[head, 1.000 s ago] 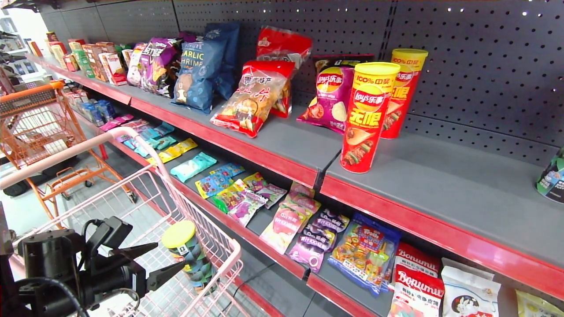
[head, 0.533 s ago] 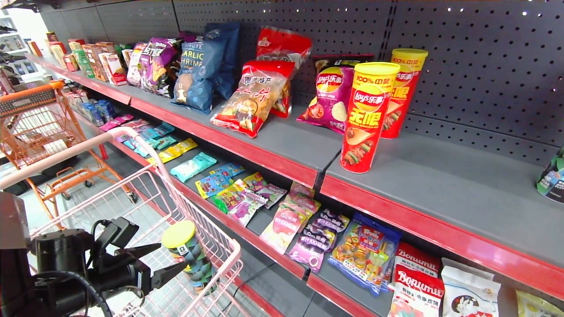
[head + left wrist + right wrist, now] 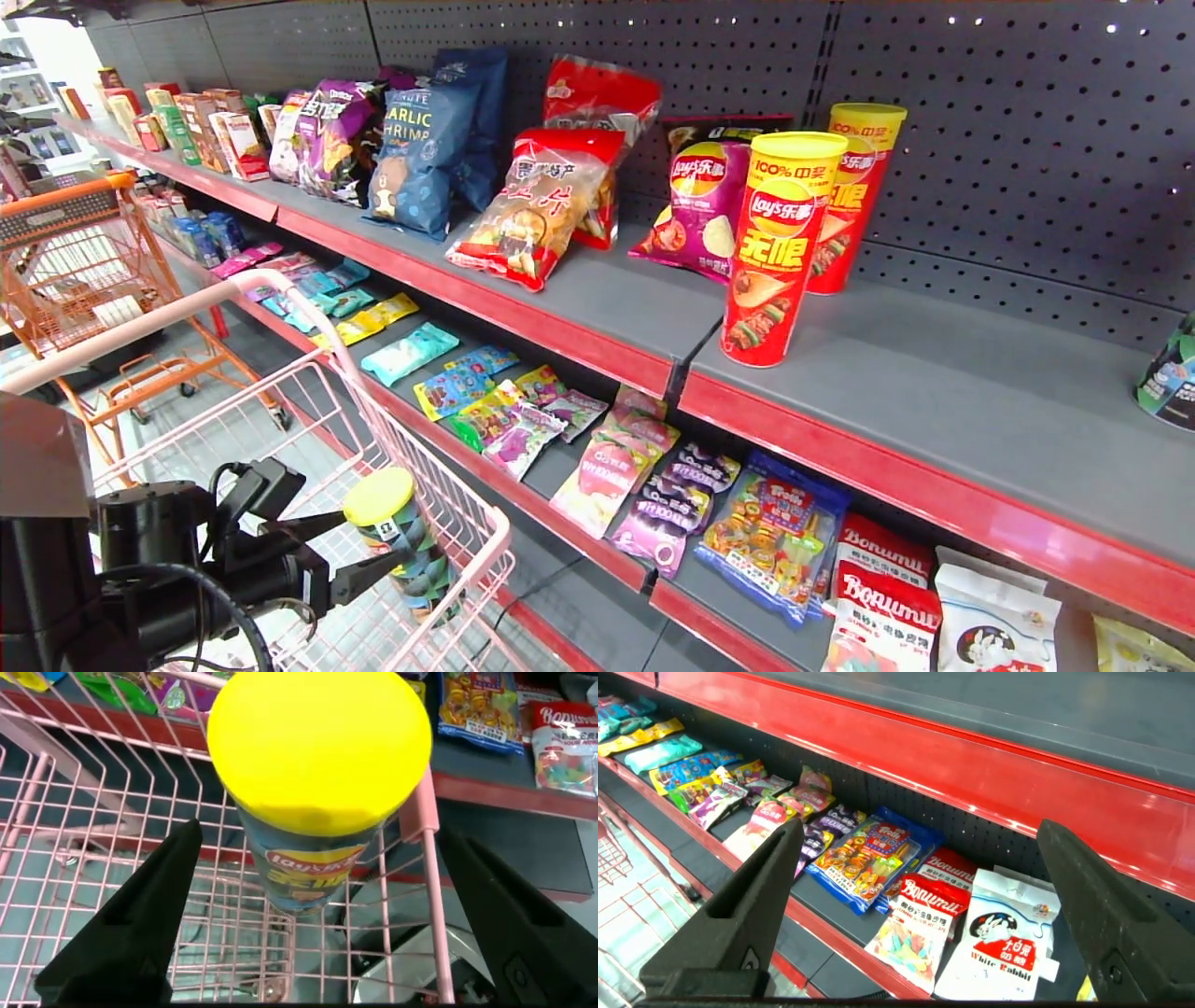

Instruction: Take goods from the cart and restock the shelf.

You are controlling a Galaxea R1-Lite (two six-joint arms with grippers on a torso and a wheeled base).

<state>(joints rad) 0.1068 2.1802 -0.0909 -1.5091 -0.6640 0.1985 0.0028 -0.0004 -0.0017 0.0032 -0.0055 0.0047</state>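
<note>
A chip can [image 3: 403,541] with a yellow lid [image 3: 318,742] stands upright in the corner of the pink wire cart [image 3: 467,523]. My left gripper [image 3: 373,541] is open inside the cart, one finger on each side of the can with a gap to each. In the left wrist view the can [image 3: 313,868] sits centred between the two dark fingers [image 3: 131,924]. My right gripper [image 3: 920,829] is open and holds nothing, facing the lower shelf's candy bags [image 3: 868,859]. The upper grey shelf [image 3: 934,401] has a bare stretch right of two red chip cans [image 3: 780,243].
Snack bags [image 3: 532,205] and boxes line the upper shelf to the left. A dark can [image 3: 1172,378] shows at its far right edge. Candy packets [image 3: 616,467] cover the lower shelf. An orange cart [image 3: 65,261] stands behind the pink one.
My left gripper has moved only slightly toward the can, with its open fingers alongside it. The can and the shelf goods have not moved.
</note>
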